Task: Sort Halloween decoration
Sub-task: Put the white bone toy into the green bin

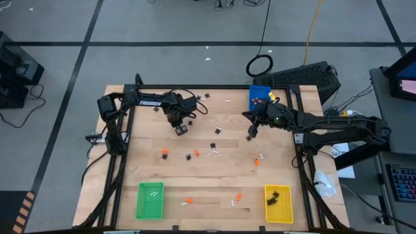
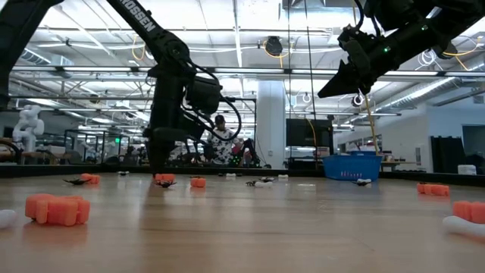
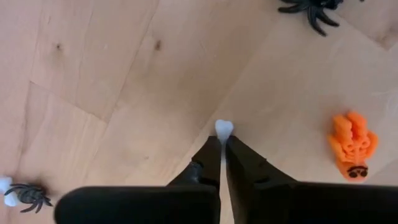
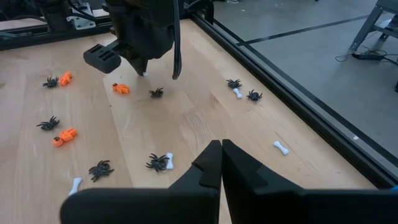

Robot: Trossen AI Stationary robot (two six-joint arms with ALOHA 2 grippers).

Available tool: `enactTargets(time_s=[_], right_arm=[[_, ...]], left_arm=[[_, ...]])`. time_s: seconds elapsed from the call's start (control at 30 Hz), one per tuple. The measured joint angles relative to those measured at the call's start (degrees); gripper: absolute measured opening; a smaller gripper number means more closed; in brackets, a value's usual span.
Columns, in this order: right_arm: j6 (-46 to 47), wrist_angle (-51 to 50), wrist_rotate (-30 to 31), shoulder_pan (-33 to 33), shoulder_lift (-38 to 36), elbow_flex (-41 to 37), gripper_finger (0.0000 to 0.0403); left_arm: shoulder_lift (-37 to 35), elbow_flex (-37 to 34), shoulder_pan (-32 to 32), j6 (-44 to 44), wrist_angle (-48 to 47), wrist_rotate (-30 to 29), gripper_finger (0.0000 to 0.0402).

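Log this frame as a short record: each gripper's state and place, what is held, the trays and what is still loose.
left gripper: down at the table's far-left part, fingers shut on a white bone
right gripper: raised above the table near the blue tray, fingers shut, holding nothing visible
green tray: near left, white pieces inside
yellow tray: near right, black spiders inside
loose on table: black spiders, orange pieces, white bones

Green tray [image 1: 149, 200], yellow tray [image 1: 278, 204], blue tray [image 1: 259, 96] — wooden table [image 1: 208, 172].
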Motion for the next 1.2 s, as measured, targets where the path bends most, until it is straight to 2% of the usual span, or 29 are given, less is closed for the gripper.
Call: enactTargets(time_s=[0.2, 0.37, 0.63, 0.9, 1.2], right_arm=[[-0.1, 0.0, 0.0, 0.0, 0.0, 0.0, 0.0002], [-0.2, 0.0, 0.0, 0.0, 0.0, 0.0, 0.0002], [-0.2, 0.0, 0.0, 0.0, 0.0, 0.0, 0.0002], [-0.1, 0.0, 0.0, 0.0, 0.0, 0.0, 0.0002], [0.4, -0.5, 0.0, 0.0, 0.0, 0.0, 0.0002]], left_arm=[[-0.9, 0.0, -2.2, 2.7, -2.2, 0.1, 0.0002], [-4.6, 0.0, -5.2, 3.5, -3.9, 1.1, 0.0], [-14.5, 0.0, -15.5, -1.3, -8.3, 6.3, 0.0], [-21.9, 0.1, -35.6, -18.8, -10.1, 11.3, 0.0], [-22.7, 0.1, -58.9, -45.6, -8.0, 15.4, 0.0]])
